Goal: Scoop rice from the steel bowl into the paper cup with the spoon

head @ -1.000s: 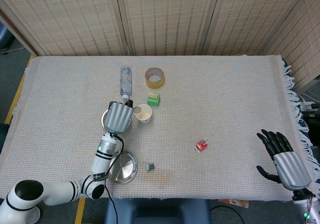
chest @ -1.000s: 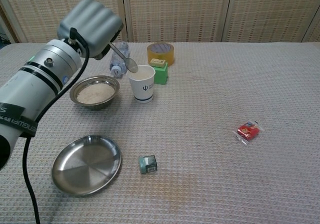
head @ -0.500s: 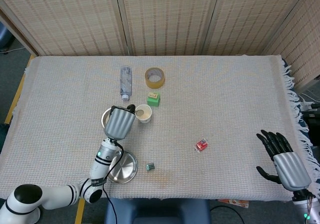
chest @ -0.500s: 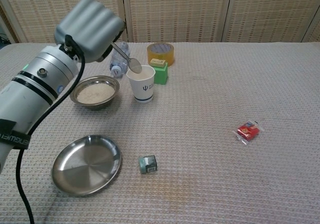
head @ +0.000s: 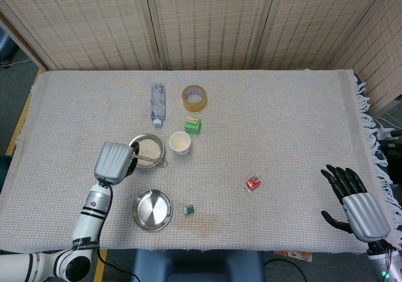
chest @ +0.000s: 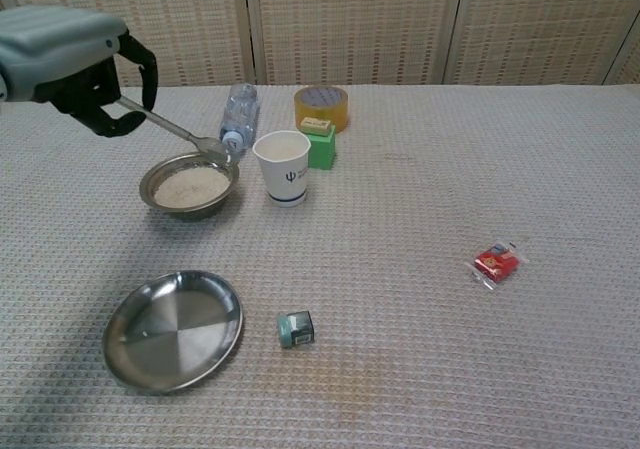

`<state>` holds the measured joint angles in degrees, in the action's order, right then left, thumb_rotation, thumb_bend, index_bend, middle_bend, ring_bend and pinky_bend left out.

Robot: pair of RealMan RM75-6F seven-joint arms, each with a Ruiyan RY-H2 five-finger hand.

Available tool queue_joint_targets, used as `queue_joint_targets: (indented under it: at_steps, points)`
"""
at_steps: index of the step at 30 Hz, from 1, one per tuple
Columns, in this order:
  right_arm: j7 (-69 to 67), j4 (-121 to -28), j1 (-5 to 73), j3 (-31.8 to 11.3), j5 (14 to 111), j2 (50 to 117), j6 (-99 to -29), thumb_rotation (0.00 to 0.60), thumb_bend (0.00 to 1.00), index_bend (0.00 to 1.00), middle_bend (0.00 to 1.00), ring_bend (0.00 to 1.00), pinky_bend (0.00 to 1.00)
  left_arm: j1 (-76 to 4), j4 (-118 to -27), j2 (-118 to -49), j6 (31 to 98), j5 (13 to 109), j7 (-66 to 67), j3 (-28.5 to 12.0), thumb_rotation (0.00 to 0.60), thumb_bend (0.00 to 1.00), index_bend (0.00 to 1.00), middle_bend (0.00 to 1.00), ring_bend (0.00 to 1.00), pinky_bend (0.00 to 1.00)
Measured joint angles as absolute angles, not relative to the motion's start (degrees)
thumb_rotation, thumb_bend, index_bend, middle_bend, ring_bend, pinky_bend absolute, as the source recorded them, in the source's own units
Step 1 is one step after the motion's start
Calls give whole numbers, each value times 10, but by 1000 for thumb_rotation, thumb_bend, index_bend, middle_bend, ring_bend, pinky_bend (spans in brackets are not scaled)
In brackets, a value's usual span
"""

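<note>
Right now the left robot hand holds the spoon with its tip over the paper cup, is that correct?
Not quite. The left robot hand does hold the spoon, but its tip is at the far rim of the steel bowl of rice, not over the paper cup. The chest view shows it.

Behind your table stands a folding screen point(head: 207, 24) of woven, straw-coloured panels set in pale frames, closing off the far side and angling in at the right end. The table point(head: 282, 119) wears a beige waffle-weave cloth with a fringe point(head: 370, 115) hanging off one end. Grey floor point(head: 12, 100) shows beside it, under even, soft light.
</note>
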<state>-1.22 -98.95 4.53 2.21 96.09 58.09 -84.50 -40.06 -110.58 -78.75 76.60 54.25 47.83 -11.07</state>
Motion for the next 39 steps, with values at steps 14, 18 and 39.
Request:
queue_joint_targets:
  at_steps: [14, 18, 39]
  points:
    - [-14, -994, 46, 24, 969, 583, -845, 600, 149, 0, 0, 0, 0, -331, -1135, -788, 704, 564, 372, -19, 600, 423, 766, 1000, 1000, 1000]
    - [-17, -994, 46, 24, 969, 581, -846, 600, 150, 0, 0, 0, 0, -323, -1101, -813, 716, 579, 383, -7, 600, 423, 752, 1000, 1000, 1000]
    - [-4, -998, 44, 24, 969, 585, -848, 600, 150, 0, 0, 0, 0, -320, -1079, -805, 679, 561, 384, 5, 600, 398, 0, 1000, 1000, 1000]
